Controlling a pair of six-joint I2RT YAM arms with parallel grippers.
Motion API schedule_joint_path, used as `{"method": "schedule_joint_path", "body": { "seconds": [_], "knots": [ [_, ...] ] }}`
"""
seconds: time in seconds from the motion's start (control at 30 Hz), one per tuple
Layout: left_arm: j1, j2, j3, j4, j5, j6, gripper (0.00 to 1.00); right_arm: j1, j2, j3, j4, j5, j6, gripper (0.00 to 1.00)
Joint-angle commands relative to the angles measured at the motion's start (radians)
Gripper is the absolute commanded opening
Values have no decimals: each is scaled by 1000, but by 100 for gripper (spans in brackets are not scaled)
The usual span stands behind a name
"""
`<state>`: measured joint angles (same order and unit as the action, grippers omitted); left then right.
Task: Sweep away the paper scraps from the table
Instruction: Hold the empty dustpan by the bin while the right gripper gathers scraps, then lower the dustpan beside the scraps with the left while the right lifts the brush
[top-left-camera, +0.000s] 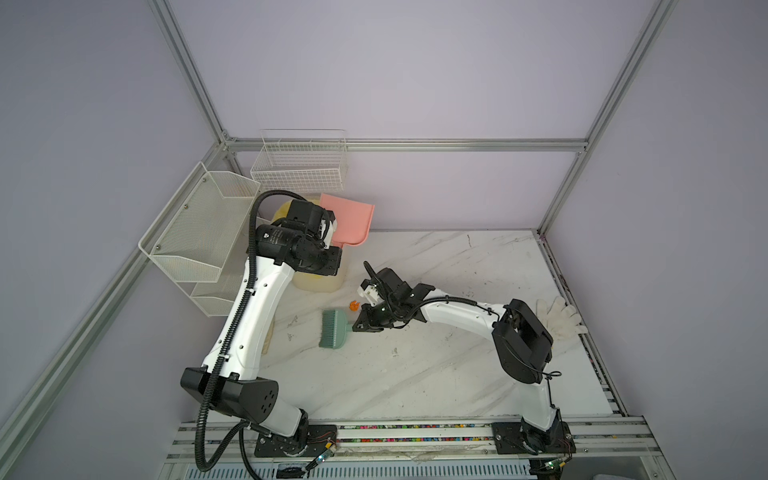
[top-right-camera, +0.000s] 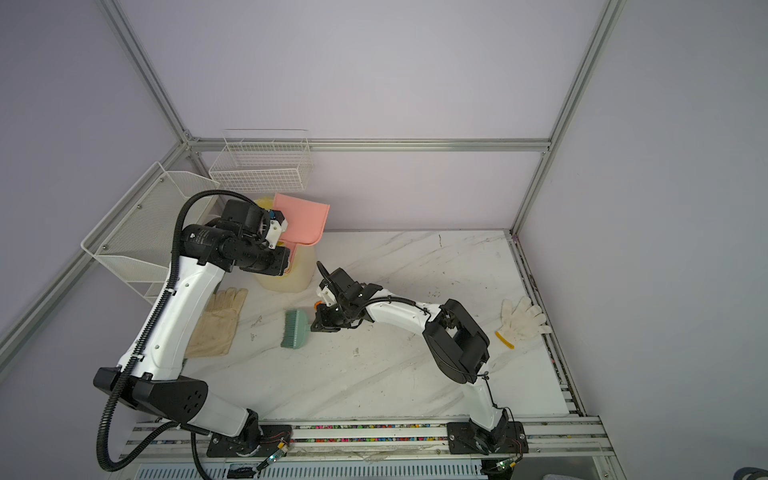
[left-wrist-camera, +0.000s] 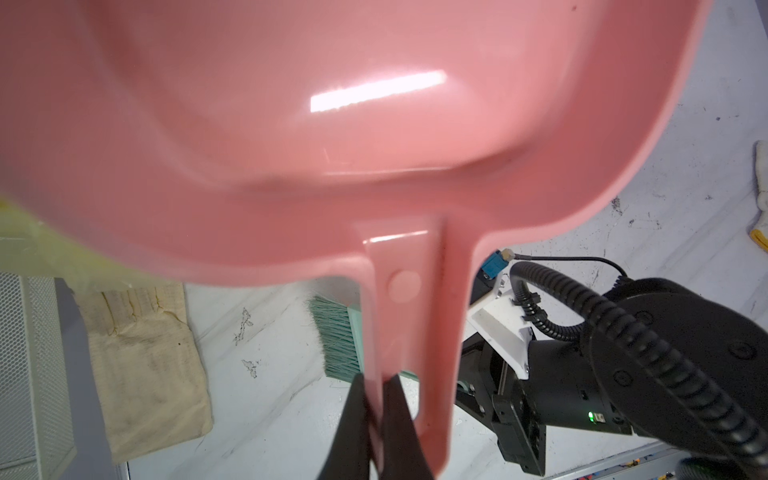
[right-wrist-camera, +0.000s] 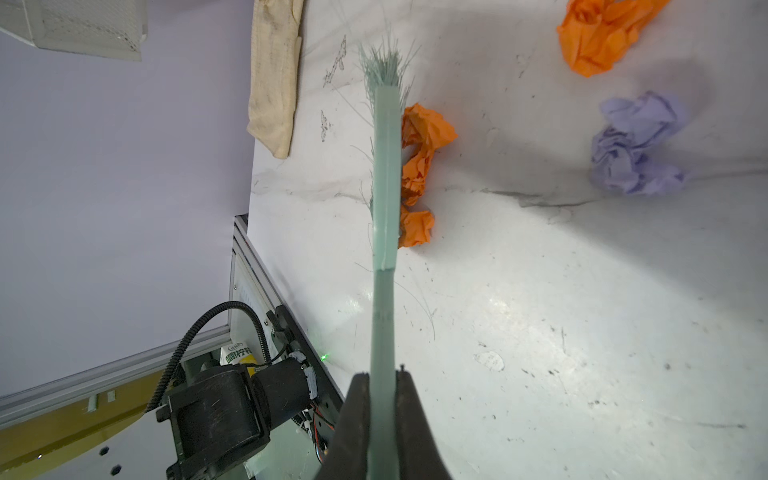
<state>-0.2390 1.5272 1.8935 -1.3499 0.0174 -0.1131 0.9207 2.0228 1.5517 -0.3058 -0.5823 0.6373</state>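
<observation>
My left gripper (left-wrist-camera: 376, 386) is shut on the handle of the pink dustpan (top-left-camera: 349, 220), holding it raised and tilted over a yellowish bin at the back left. No paper scraps show on the dustpan (left-wrist-camera: 332, 145) face that I see. My right gripper (right-wrist-camera: 382, 382) is shut on the handle of a green brush (right-wrist-camera: 386, 166), whose bristles rest on the table (top-left-camera: 436, 374). Two orange paper scraps (right-wrist-camera: 428, 137) lie right against the brush head. Farther off lie another orange scrap (right-wrist-camera: 602, 33) and a lilac one (right-wrist-camera: 636, 145). In both top views only one orange scrap (top-left-camera: 354, 306) shows beside the brush (top-left-camera: 332, 328).
The yellowish bin (top-right-camera: 291, 278) stands under the dustpan. Two white wire baskets (top-left-camera: 199, 232) (top-left-camera: 299, 166) hang at the back left. A beige glove (top-right-camera: 220, 324) lies by the left arm. A white glove (top-left-camera: 557, 316) and a yellow strip (top-right-camera: 504, 340) lie at the right edge.
</observation>
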Motion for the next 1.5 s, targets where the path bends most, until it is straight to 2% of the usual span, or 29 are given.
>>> {"method": "schedule_joint_path", "body": {
  "seconds": [0.0,0.23,0.4,0.5,0.67,0.87,1.1,1.27,1.47],
  "knots": [
    [-5,-33,-28,15,-3,-20,0,-19,-10,-32,-59,9,-23,0],
    [-5,-42,-48,12,-8,-13,0,-202,-131,-195,-82,-37,-75,0],
    [-6,-47,-84,24,22,-14,0,-341,-252,-268,-204,7,-165,0],
    [-6,-54,-107,33,23,-8,0,-370,-318,-290,-230,12,-171,0],
    [-7,-66,-126,37,17,2,0,-370,-359,-225,-268,16,-183,0],
    [-8,-90,-178,35,11,9,0,-373,-313,-99,-279,37,-168,0],
    [-31,-146,-241,46,51,-9,0,-449,-262,78,-332,232,-249,0],
    [-139,-141,-312,44,26,-54,0,-506,-178,204,-419,393,-336,0],
    [-195,-131,-436,74,14,-95,0,-523,-69,359,-532,602,-439,0]
  ]
}}
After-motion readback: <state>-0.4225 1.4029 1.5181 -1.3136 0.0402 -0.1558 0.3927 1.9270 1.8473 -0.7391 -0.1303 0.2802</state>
